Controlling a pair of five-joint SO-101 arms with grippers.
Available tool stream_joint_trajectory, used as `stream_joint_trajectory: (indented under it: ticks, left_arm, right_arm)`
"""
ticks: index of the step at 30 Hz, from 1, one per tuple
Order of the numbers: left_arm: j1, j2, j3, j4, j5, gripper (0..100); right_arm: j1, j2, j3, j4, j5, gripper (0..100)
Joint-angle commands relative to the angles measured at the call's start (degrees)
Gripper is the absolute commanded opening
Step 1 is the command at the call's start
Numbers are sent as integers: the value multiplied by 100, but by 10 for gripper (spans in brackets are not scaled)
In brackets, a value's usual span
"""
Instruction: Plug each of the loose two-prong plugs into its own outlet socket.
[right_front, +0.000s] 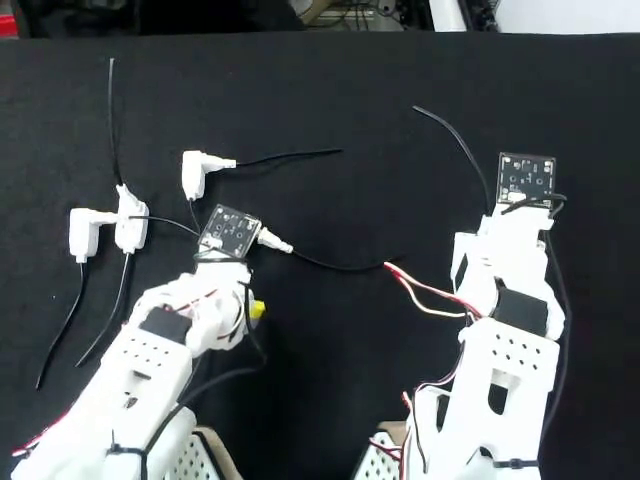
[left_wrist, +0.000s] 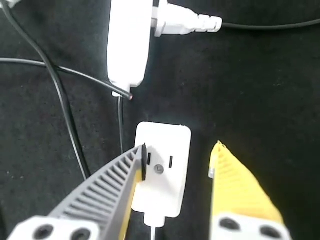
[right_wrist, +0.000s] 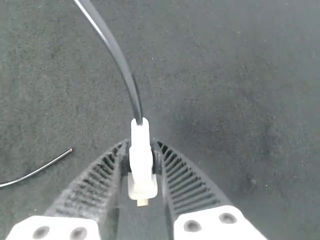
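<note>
**High view:** left arm (right_front: 165, 345) was at the left-centre of the table (right_front: 330, 100). A white cord end (right_front: 274, 242) poked out from under its wrist, with its black lead (right_front: 330, 265) running right. Just beyond sat a second socket (right_front: 195, 172) with a seated plug (right_front: 225, 163) in its side. Far left were one white block (right_front: 85, 232) and another (right_front: 130, 218), each on a lead; couldn't tell socket from plug. Right arm (right_front: 505, 330) was well apart at the right, a black cable (right_front: 455, 140) arcing out from under its wrist.

**Left wrist view:** left hand (left_wrist: 179, 148) was part open, holding nothing, straddling the empty outlet socket (left_wrist: 162, 185), slots up. The grey finger (left_wrist: 107, 185) was at one long edge by a slot, touching or just over it. The yellow finger (left_wrist: 235, 190) stood clear of the other edge.

**Right wrist view:** right hand (right_wrist: 141, 145) was clamped on the loose plug (right_wrist: 141, 175), fingers on both sides of its body. The black cable left away from the wrist. Prong direction was hard to read.

**Handling, my call:**
- The plug is light, rigid and smooth, and the stiff cable will torque it. Hold it by the body flats, never the cable.
- The socket is light and unanchored, so it will slide under insertion force. Pinch its long sides, clear of the slots.
- The prongs are thin, so misalignment could bend them.
</note>
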Motion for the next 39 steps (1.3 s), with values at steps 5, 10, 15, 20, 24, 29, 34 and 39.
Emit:
stream_joint_trajectory:
  ticks: [5, 10, 15, 20, 24, 29, 34, 39]
  left_arm:
    - [-22, 914, -725, 44, 18, 223]
    - [-22, 1618, -1244, 563, -325, 223]
    - [-110, 2075, -1525, 1248, -659, 223]
    - [-356, 2198, -1534, 1538, -1231, 223]
    - [-365, 2215, -1569, 1486, -1327, 223]
    - [-374, 2224, -1622, 1477, -1345, 227]
    - [-391, 2207, -1560, 1204, -1327, 213]
    - [-286, 2154, -1613, 879, -1310, 29]
  right_arm:
    - [-79, -110, -22, -114, 53, 13]
    - [-88, -110, -22, -114, 149, 13]
    - [-88, -110, -22, -114, 158, 13]
    - [-88, -110, -22, -114, 158, 13]
    - [-88, -110, -22, -105, 158, 13]
    - [-88, -110, -22, -105, 158, 13]
    - [-88, -110, -22, -105, 158, 13]
    - [-88, -110, -22, -105, 158, 13]
